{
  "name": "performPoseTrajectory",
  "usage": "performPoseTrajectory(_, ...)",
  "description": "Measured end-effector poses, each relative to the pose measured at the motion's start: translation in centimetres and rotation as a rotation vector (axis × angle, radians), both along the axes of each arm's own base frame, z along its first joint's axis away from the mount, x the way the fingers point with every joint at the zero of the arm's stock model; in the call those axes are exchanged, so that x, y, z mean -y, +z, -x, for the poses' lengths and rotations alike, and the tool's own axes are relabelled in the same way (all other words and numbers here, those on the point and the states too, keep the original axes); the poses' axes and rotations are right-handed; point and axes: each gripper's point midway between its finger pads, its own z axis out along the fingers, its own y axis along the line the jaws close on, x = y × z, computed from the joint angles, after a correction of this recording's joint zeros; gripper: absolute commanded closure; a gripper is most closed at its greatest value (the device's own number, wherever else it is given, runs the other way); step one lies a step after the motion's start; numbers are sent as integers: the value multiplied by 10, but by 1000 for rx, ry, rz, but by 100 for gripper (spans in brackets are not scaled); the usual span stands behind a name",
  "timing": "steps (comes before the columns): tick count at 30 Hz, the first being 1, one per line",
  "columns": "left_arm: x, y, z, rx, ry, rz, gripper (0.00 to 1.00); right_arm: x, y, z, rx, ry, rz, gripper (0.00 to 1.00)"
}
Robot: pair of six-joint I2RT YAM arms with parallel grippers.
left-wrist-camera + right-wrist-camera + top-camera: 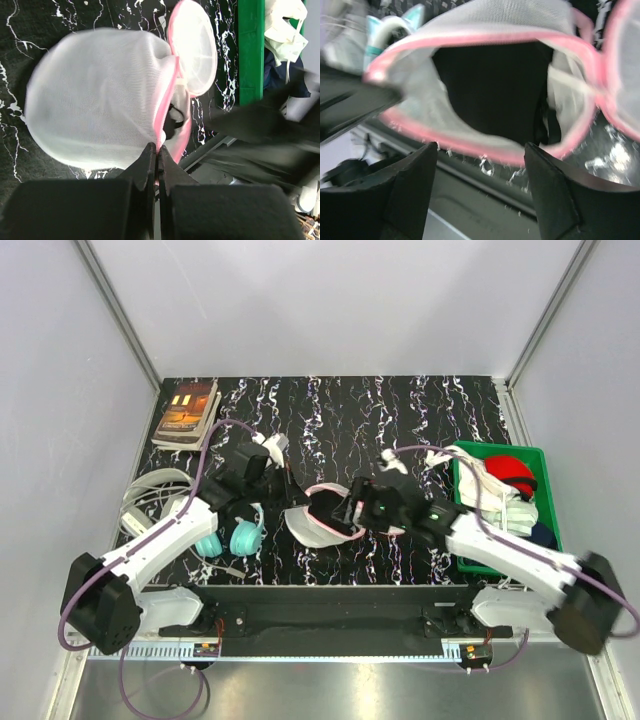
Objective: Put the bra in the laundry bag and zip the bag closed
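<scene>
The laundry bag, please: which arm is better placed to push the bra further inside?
Right. The right end effector, open, faces the laundry bag's mouth with the bra just ahead; the left end effector is shut on the pink trim.

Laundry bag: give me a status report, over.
Left gripper shut on pink zip trim of the laundry bag. Right gripper open at its mouth. Bra inside, bag unzipped. Teal headphones beside it, not touching.

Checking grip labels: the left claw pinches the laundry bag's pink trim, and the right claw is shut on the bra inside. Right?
No: the right wrist view shows the right claw open before the laundry bag, not shut on the bra inside. The left claw does pinch the trim.
</scene>
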Motion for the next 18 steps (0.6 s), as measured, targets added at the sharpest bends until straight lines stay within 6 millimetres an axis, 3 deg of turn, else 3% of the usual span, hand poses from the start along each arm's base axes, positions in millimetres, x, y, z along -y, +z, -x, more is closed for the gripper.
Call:
performPoseTrajectory(3,-1,1,-1,5,10,0,100,22,24,8,31,-69,-44,14)
performPoseTrajectory(5,-2,3,-2,9,13,2,100,45,22,11,18,-147,-52,15)
performPoseTrajectory(9,-2,6,-1,17,13,8,100,100,-24,6,-84,-372,13,17)
performPoseTrajectory(12,-4,2,1,10,15,6,100,126,-62,10,-163,-488,75,19)
performPoseTrajectory(18,-5,-7,6,-13,15,5,100,128,-80,-3,-203,-596,54,20)
